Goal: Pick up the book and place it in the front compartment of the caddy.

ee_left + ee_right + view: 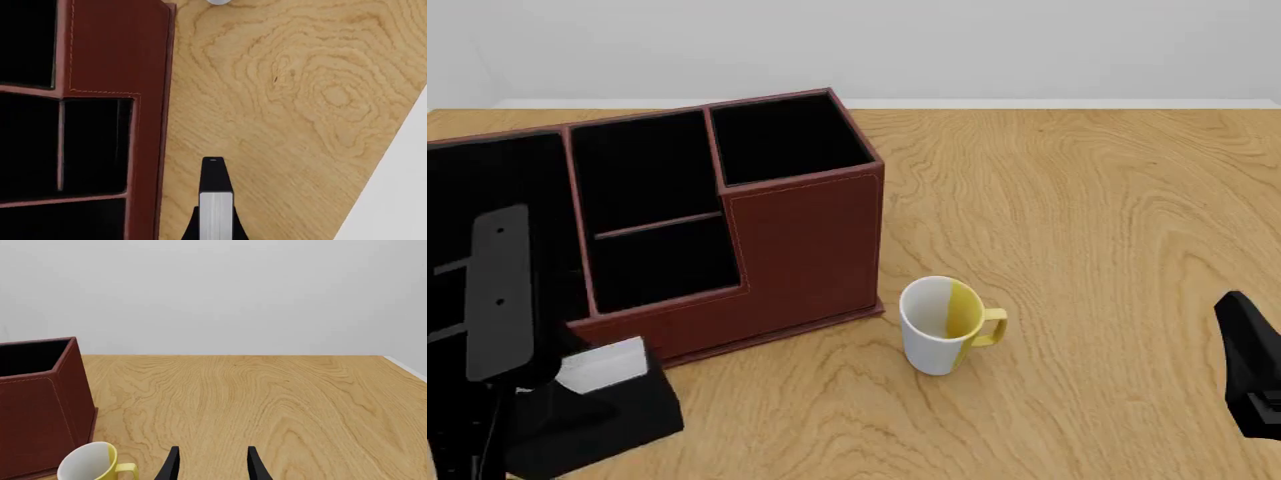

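Clamped on the book (215, 200), the left hand (215, 227) shows in its wrist view holding it edge-on, white pages toward the camera, over bare worktop (300, 100) just right of the caddy (120, 60). From the front, the book (607, 395) hangs at the near left, just before the caddy's (801, 250) low front wall. Stiff, thin and probably light, it should be gripped across its covers. Through the right wrist view, the right hand (212, 465) has fingers apart, idle, near the mug (90, 465).
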Robot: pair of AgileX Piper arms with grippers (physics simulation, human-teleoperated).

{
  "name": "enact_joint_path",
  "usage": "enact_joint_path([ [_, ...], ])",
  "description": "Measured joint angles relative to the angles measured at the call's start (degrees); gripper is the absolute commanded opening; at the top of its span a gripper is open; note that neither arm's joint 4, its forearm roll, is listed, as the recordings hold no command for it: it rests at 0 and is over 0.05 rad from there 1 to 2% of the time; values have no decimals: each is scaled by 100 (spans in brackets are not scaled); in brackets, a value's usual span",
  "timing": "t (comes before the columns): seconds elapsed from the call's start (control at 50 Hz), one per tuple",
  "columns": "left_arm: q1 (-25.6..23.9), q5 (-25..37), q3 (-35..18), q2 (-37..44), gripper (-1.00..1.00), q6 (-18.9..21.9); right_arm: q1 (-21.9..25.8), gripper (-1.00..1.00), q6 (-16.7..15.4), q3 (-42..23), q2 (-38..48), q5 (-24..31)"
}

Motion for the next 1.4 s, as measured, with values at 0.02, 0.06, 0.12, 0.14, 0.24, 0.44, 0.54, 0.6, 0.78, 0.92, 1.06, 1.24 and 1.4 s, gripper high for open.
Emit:
enact_joint_path([
  [0.02,50,50,-36,-32,-100,74,0,100,0,0,0,0],
  [0.06,136,137,-98,-88,-100,211,0,100,0,0,0,0],
  [0.12,258,240,-179,-165,-100,418,0,100,0,0,0,0],
  [0.14,303,268,-205,-189,-100,486,0,100,0,0,0,0],
  [0.24,529,373,-316,-294,-100,835,0,100,0,0,0,0],
  [0.44,949,480,-520,-443,-100,1468,0,100,0,0,0,0],
  [0.54,1164,506,-641,-504,-100,1782,0,100,0,0,0,0],
  [0.6,1276,517,-722,-528,-100,1945,0,100,0,0,0,0],
  [0.78,1547,522,-990,-543,-100,2375,0,100,0,0,0,0],
  [0.92,1661,522,-1286,-477,-100,2608,0,100,0,0,0,0],
  [1.06,1779,522,-1513,-430,-100,2849,0,100,0,0,0,0],
  [1.24,1867,522,-1868,-332,-100,3113,0,100,0,0,0,0],
  [1.4,1928,432,-2074,-215,-100,3327,0,100,1,0,0,0],
])
